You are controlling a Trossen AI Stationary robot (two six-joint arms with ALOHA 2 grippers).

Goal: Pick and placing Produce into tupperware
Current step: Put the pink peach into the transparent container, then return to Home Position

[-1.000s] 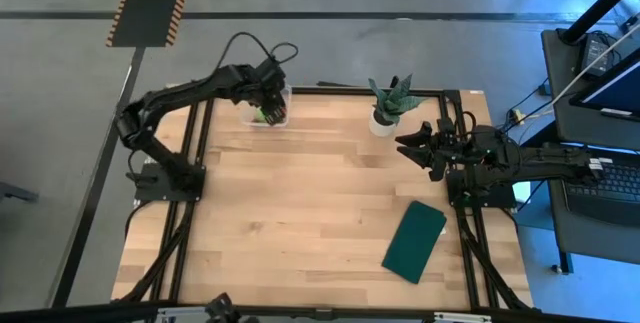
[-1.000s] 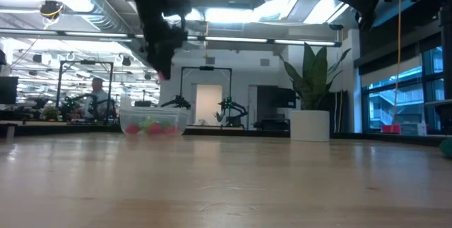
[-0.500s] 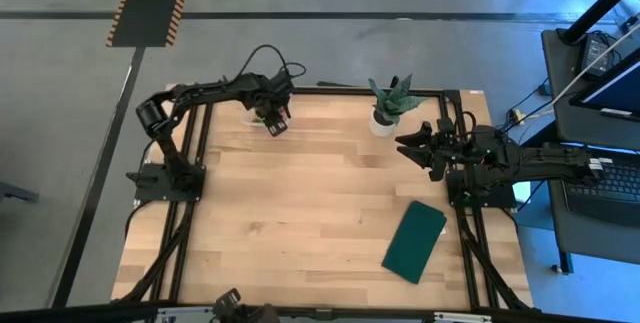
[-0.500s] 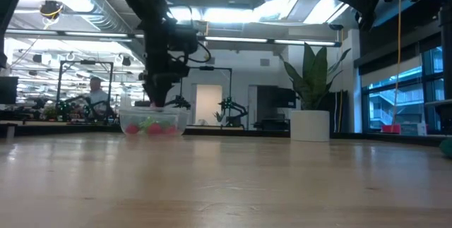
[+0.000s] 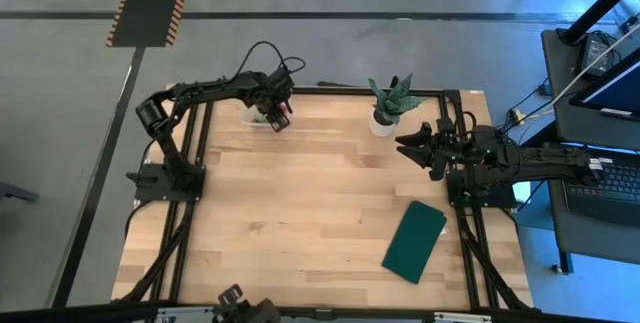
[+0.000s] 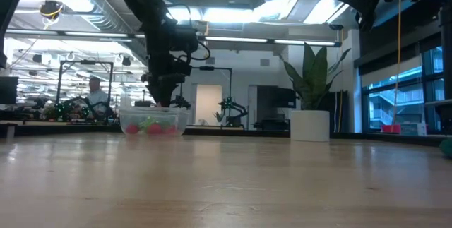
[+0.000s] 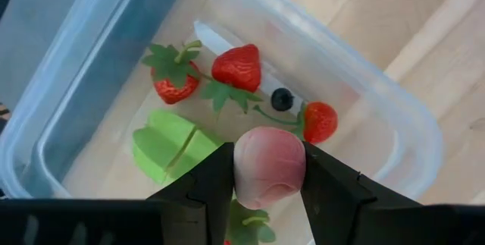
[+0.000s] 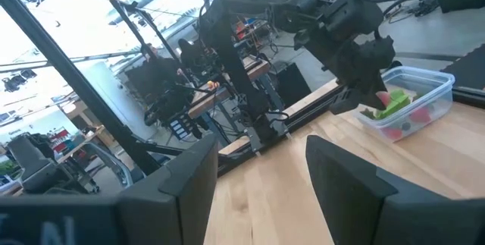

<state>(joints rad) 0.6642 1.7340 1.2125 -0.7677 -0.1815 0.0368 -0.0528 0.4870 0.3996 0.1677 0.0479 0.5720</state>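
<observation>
Clearly the job is near its end. The left claw (image 7: 267,192) hangs just above the open tupperware (image 7: 394,101), which sits at the far left edge of the tabletop (image 5: 300,203), and its two dark fingers (image 7: 204,188) are pressed against either side of the pinkish round fruit (image 7: 269,165). The fruit is clamped and off the tub's floor, so it is carried but not yet let go.

Inside the tub lie four strawberries (image 7: 237,67) with their green leaf caps, the bright green lumpy piece (image 7: 163,145), and a small dark round thing (image 7: 282,98) that may be a blueberry, though it is too small to tell. The low view shows red and green shapes through the clear wall, beneath the arm.

The right claw (image 5: 418,146) waits at the right side of the tabletop, near the potted plant (image 5: 388,103), its fingers half open around nothing. A flat dark green rectangle (image 5: 414,240) lies apart toward the near right.

In the high view, no loose produce shows on the bare wood. By my reading, what is left is to open the left claw over the tub and let the pink fruit drop in among the rest.
</observation>
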